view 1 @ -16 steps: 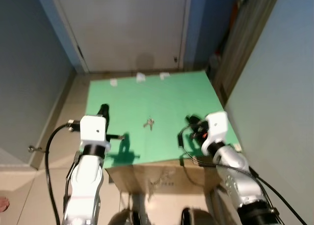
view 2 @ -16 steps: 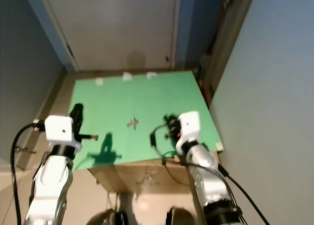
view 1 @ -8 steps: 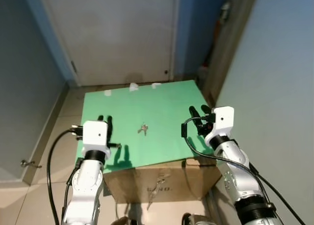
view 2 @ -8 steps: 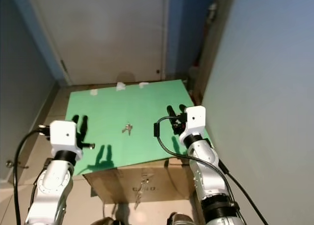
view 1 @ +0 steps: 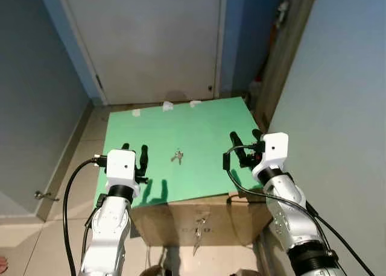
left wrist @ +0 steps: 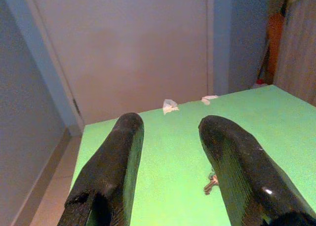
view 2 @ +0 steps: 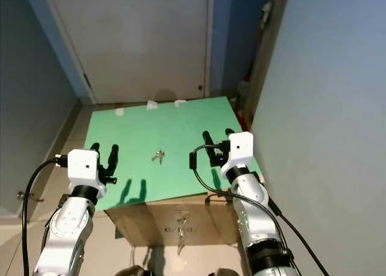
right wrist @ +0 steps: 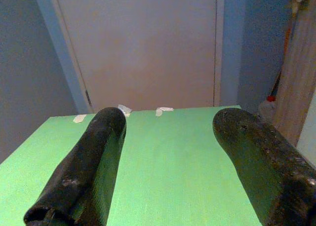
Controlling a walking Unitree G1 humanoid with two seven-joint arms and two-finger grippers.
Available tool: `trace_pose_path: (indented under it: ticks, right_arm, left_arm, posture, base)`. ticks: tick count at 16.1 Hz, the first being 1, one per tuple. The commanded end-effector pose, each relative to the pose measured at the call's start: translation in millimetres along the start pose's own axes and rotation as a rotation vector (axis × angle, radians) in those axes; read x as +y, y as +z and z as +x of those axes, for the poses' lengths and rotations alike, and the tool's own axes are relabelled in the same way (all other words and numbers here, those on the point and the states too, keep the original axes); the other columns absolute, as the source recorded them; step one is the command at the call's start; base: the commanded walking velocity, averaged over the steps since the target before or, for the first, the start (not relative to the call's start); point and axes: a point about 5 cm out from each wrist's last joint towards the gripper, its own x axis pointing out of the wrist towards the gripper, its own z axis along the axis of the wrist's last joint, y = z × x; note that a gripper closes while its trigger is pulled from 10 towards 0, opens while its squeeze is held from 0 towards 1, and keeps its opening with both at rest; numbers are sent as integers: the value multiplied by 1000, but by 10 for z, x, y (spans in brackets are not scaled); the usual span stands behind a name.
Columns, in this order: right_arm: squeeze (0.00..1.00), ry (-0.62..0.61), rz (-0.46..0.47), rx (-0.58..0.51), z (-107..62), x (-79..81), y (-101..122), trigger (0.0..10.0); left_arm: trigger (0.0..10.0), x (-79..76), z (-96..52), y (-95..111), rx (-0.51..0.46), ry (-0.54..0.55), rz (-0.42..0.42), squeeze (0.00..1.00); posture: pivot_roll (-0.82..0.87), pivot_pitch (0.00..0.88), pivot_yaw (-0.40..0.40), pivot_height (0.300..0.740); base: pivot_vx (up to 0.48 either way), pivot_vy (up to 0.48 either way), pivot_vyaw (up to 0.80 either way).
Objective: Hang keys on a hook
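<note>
A small bunch of keys lies near the middle of a green sheet that covers a cardboard box. The keys also show in the left wrist view, just inside one black finger. My left gripper hovers open over the sheet's near left corner, left of the keys. My right gripper is open above the sheet's near right part, right of the keys. Nothing is between either pair of fingers.
The cardboard box stands in a narrow entry. A white door is right behind it, a blue wall on the left, a pale wall close on the right. Bits of white tape hold the sheet's far edge.
The camera has shifted a little. The right gripper has risen and the left has sunk slightly over the sheet's near edge, and both show their fingers spread. The keys lie where they were.
</note>
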Motion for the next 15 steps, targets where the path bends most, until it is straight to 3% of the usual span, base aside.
trace_pose_path:
  ticks: [1, 4, 7, 9, 10, 11, 12, 13, 15]
  right_arm:
    - [1000, 8, -7, -9, 11, 10, 11, 10000]
    - [1000, 0, -5, -3, -10, 1, -22, 10000]
    - [1000, -34, 13, -22, -114, -101, -16, 10000]
    - [1000, -44, -3, -20, -279, -187, -53, 10000]
    - [1000, -57, -16, -14, -389, -254, -75, 10000]
    - [1000, -59, -17, -11, -407, -266, -81, 10000]
    - [1000, -65, -35, -7, -476, -303, -96, 10000]
    - [1000, -65, -37, -7, -485, -307, -98, 10000]
    - [1000, -55, -30, 25, -473, -252, -141, 10000]
  left_arm:
    - [10000, 4, -8, 28, -17, -12, 11, 1000]
    - [10000, -5, 10, 13, -14, -38, 18, 1000]
    - [10000, 7, -30, 140, -90, -55, -75, 1000]
    - [10000, 72, -169, 96, -85, -43, -70, 1000]
    - [10000, 114, -319, 33, -71, -41, -55, 1000]
    - [10000, 116, -349, 18, -64, -45, -50, 1000]
    - [10000, 80, -469, -32, -54, -66, -34, 1000]
    - [10000, 74, -484, -38, -53, -69, -34, 1000]
    - [10000, -11, -367, 39, -72, -74, -35, 1000]
  posture:
    - [-113, 26, 76, 740]
    - [-115, 16, 82, 740]
    - [-117, 2, 83, 740]
    - [-118, 0, 77, 740]
    - [-121, 0, 72, 740]
    - [-121, 0, 72, 740]
    - [-125, 0, 70, 740]
    - [-125, 0, 70, 740]
    - [-123, 0, 68, 740]
  base:
    - [0, 0, 0]
    - [0, 0, 0]
    - [0, 0, 0]
    - [0, 0, 0]
    - [0, 0, 0]
    - [0, 0, 0]
    - [0, 0, 0]
    - [0, 0, 0]
    - [0, 0, 0]
